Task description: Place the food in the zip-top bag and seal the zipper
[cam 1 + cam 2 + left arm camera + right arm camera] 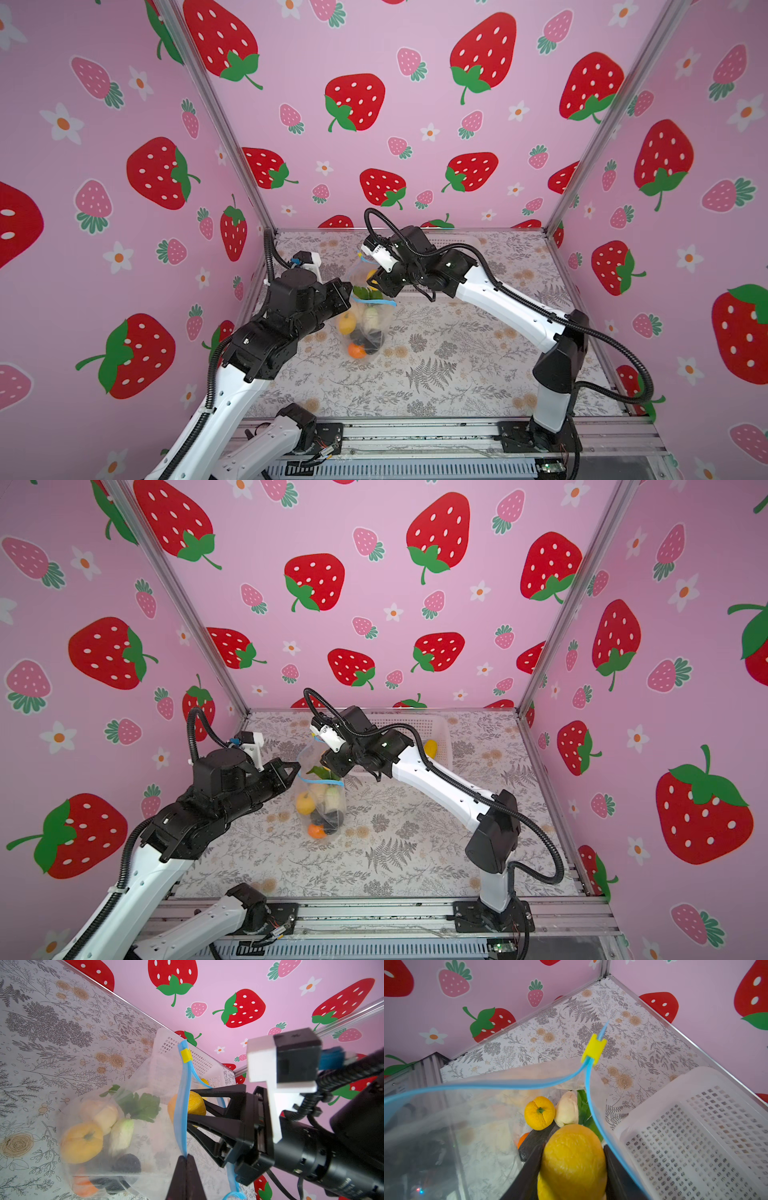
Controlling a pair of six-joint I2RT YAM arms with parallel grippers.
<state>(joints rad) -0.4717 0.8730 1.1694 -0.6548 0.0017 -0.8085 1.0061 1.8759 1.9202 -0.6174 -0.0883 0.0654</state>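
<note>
Left gripper [185,1157] clamped on zipper [181,1105] of zip-top bag [160,1142]; right gripper [189,1103] grasping yellow fruit [572,1159] inside bag mouth.

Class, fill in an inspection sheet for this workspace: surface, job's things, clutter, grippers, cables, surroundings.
Surface: floral table.
Job's things: bag held up, mouth open; food inside; zipper unsealed, slider at one end.
Clutter: basket, one yellow piece in it.
Grippers: left gripper shut on the zipper; right gripper holds a yellow fruit at the bag's mouth.
Cables: black hose on each arm.
Surroundings: strawberry walls, metal frame.
</note>
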